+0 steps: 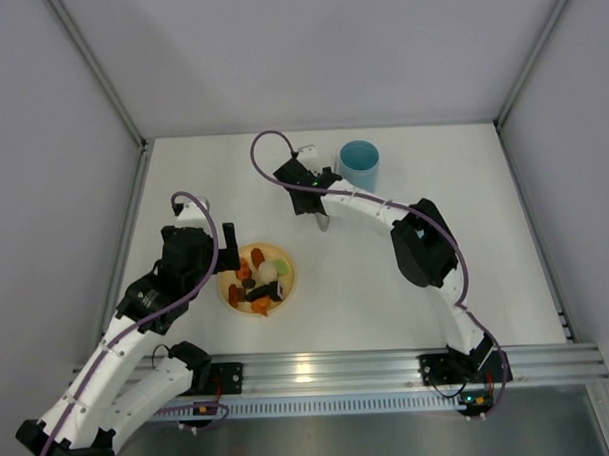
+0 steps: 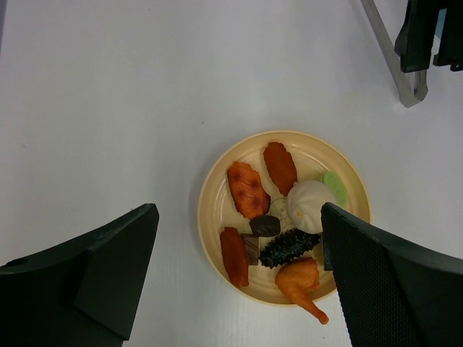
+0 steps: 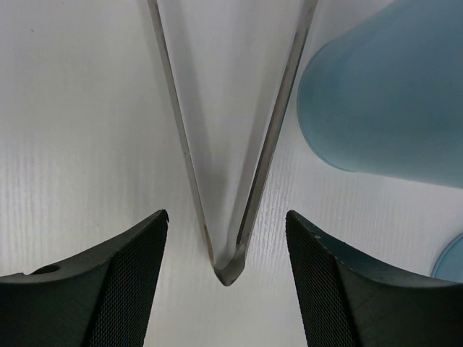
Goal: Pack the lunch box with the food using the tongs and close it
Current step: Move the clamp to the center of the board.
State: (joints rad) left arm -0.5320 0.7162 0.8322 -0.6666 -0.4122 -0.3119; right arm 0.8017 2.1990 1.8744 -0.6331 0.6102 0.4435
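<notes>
Over on the left, the left fingers (image 2: 108,267) hang above the plate (image 2: 210,210), spread wide with nothing in them, one on either side of the dish in the wrist view. All the food (image 2: 249,189) is on that yellow plate, which sits on the white counter (image 1: 483,182) just ahead of the left arm. There are a few orange fried-looking bits, a couple of dark brown chunks, a knobbly black piece, a white bun (image 2: 309,206) with something pale green tucked behind it, and an orange drumstick (image 2: 300,283) poking over the rim. Moving right, the tongs (image 3: 228,277) are toward the back middle of the counter. The right fingers (image 3: 340,289) are parted around the joined end of the V with a gap on each side, so they're not gripping it. Just right of that is the lunch box (image 3: 383,94), the light blue cup, upright, open at the top, right beside one tong arm.
</notes>
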